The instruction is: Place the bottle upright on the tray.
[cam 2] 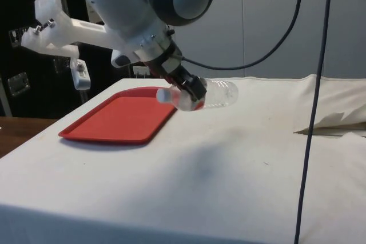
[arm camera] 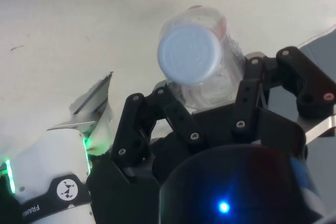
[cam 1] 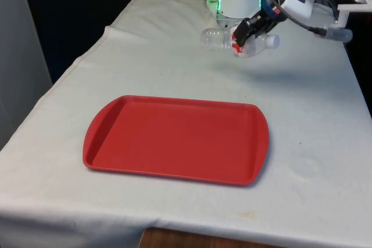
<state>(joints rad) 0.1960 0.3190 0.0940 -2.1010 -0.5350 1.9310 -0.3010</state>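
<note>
The pincer is closed on the bottle and holds it in the air above the counter, lying almost flat. The fingers press its middle part. The bottle is clear plastic with a white cap and a red label (I cannot read any writing). The red tray lies well apart, nearer the counter's front edge.

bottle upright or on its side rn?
On its side: the bottle lies roughly horizontal in the gripper, above the cloth, cap sideways.
</note>
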